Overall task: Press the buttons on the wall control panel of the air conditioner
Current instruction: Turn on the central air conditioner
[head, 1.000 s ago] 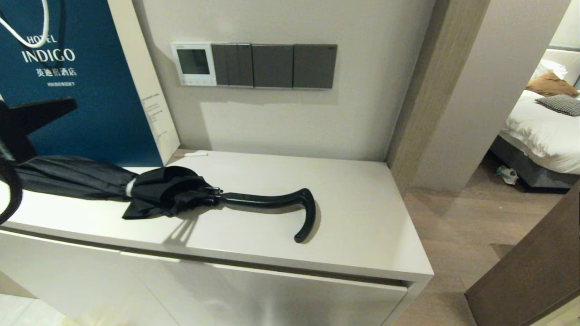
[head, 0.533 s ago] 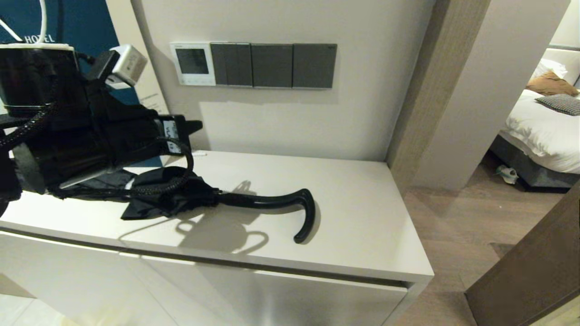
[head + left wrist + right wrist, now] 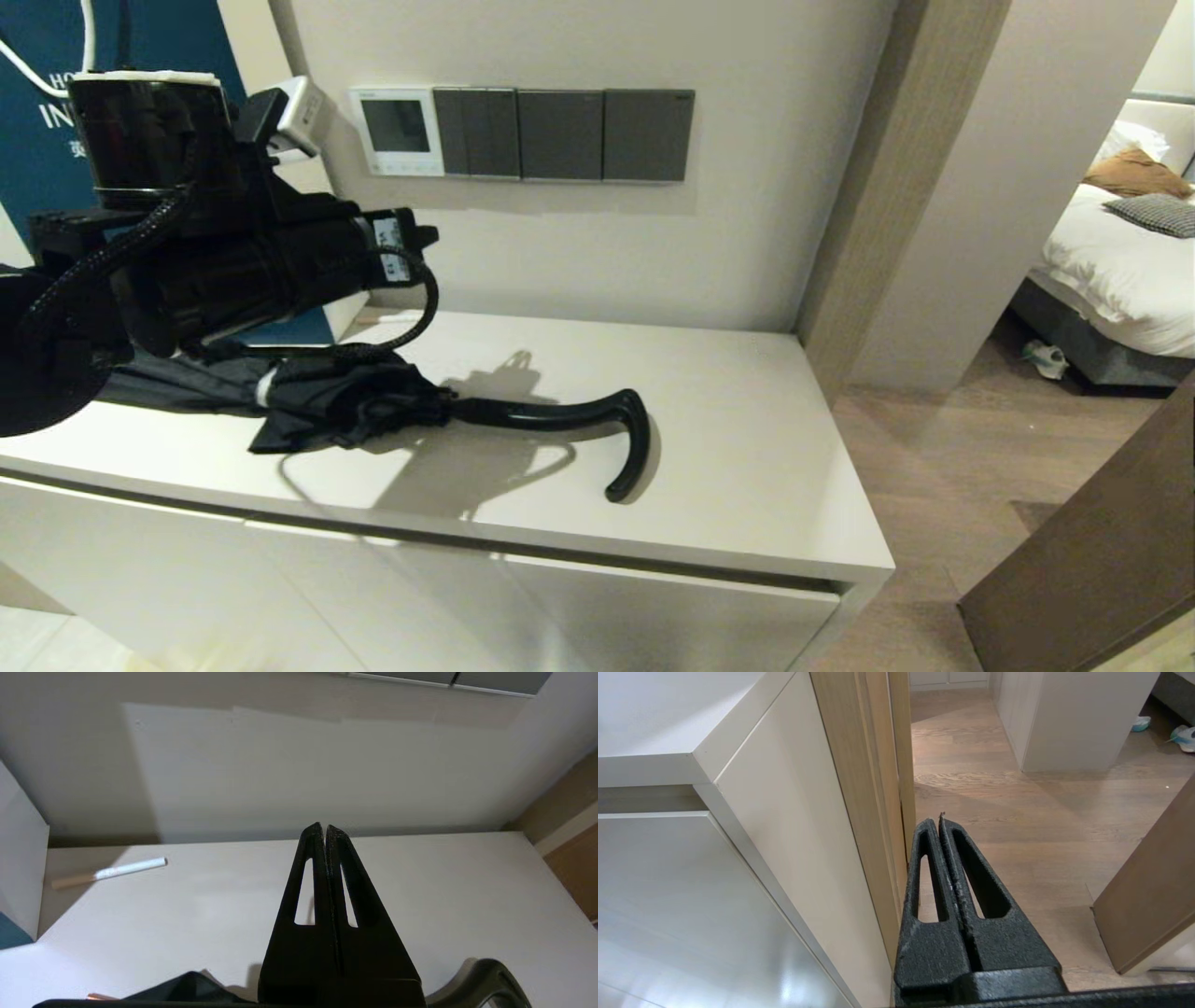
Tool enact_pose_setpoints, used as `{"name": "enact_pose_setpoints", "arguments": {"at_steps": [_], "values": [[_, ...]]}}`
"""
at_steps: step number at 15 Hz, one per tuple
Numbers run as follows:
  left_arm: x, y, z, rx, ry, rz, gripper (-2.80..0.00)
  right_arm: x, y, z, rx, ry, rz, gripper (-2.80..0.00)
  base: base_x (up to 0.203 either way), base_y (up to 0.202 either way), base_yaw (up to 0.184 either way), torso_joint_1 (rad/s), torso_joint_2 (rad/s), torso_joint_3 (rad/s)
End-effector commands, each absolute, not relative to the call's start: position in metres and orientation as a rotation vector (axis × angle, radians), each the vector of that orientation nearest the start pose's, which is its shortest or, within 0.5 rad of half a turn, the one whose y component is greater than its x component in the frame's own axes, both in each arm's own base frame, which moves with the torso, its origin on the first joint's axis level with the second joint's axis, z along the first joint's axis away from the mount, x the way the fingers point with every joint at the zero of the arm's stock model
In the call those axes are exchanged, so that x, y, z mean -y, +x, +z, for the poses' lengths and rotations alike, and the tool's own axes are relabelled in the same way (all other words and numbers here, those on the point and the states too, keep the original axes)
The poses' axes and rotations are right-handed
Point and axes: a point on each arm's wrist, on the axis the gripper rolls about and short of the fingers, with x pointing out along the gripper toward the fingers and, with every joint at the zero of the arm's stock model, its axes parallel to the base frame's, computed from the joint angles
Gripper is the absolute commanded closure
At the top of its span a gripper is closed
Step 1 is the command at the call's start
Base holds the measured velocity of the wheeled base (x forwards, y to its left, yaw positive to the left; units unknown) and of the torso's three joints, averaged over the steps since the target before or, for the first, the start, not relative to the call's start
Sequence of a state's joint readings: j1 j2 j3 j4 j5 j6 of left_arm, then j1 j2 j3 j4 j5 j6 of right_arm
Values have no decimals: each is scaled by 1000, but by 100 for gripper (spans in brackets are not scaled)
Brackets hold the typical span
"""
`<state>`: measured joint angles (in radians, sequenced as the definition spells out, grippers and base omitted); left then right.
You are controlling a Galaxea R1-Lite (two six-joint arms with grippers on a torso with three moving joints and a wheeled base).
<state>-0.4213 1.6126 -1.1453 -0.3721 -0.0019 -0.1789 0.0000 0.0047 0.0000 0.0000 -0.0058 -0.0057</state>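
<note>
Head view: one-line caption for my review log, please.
Left gripper, shut, raised above the umbrella, below the wall control panel.

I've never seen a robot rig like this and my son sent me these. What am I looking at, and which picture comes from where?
It is a two-armed robot. The wide picture is from its head; the other two come from cameras on its wrists. The left gripper, shut and empty, hangs above the white cabinet top, below the white wall thermostat whose buttons it is to press. A black umbrella and a white pen lie on the cabinet. The right gripper, also shut, waits low beside the cabinet.
</note>
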Motion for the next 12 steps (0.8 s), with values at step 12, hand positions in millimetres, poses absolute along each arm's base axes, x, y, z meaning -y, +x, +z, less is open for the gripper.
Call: {"name": "enact_pose_setpoints", "arguments": {"at_steps": [12], "values": [[128,327,271,-92,-171,-315,0,0,-22,75,-8,-6,-6,0,0,0,0,0,0,0]]}}
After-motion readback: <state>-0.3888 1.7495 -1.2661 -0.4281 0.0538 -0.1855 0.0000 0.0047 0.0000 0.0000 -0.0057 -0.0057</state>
